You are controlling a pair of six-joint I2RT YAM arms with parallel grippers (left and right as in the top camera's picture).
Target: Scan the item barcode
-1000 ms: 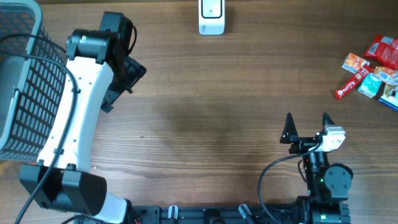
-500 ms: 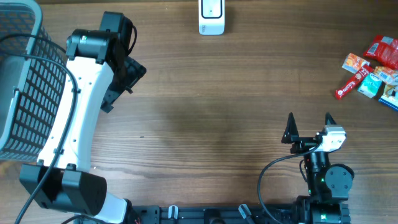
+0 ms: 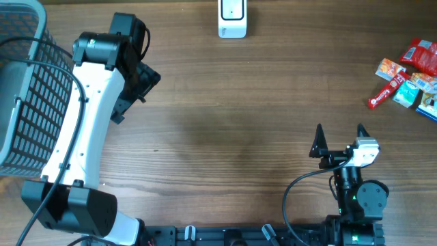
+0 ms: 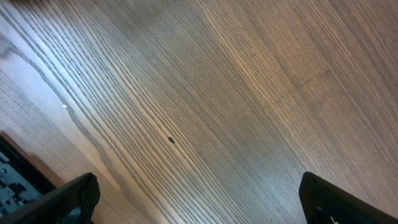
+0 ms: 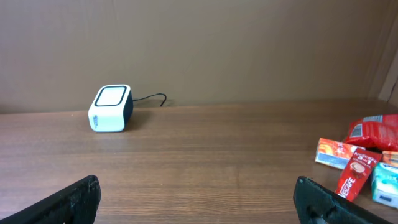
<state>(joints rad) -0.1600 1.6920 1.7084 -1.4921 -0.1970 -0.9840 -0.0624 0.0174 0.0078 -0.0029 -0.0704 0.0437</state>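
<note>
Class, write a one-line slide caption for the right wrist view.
Open right gripper faces a white box-shaped scanner and colourful snack packets on a brown wooden table.

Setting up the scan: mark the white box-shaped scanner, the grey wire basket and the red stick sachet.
white box-shaped scanner (image 3: 232, 19), overhead view, top face.
grey wire basket (image 3: 31, 109), overhead view, mesh side wall.
red stick sachet (image 3: 384, 94), overhead view, middle of wrapper.

Even, soft lighting; sharp frames, faint shadows, mild wood sheen.
</note>
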